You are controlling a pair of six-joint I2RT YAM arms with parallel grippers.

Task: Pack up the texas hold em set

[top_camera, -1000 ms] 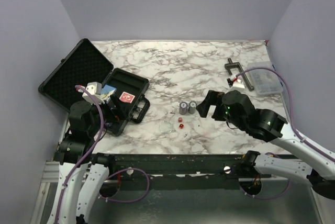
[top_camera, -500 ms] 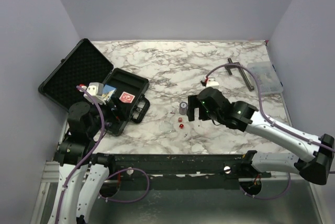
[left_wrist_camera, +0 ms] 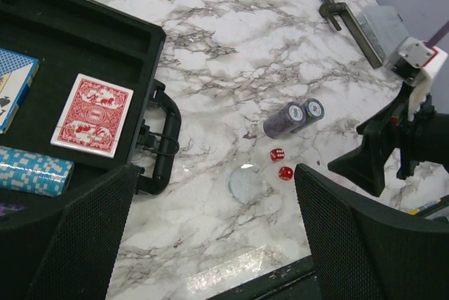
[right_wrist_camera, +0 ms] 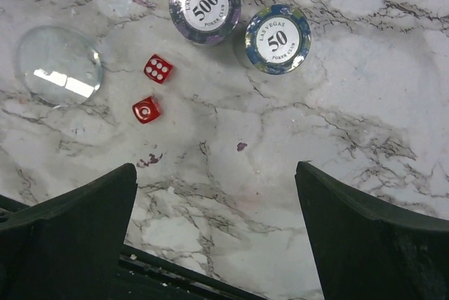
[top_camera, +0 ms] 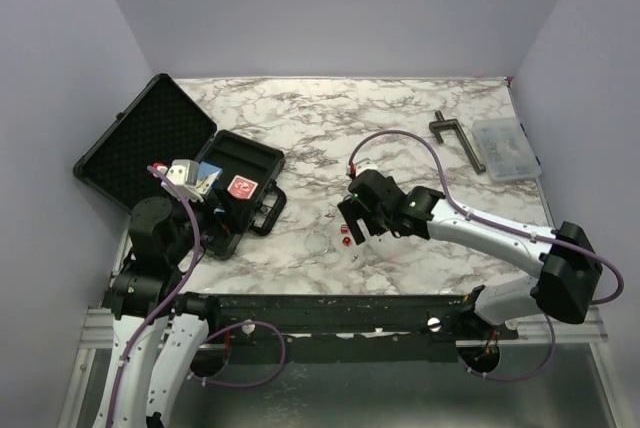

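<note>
Left pincer [left_wrist_camera: 215, 170] and right pincer [right_wrist_camera: 214, 167] are both spread, empty. The right hovers over two chip stacks [right_wrist_camera: 205, 4] and red dice [right_wrist_camera: 158, 69] mid-tabletop [top_camera: 330, 118]. The open black case [top_camera: 135, 148] lies at the left.

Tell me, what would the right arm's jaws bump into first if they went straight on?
Probably the bare marble table, just short of the red dice and the two chip stacks. Depth is hard to judge.
</note>
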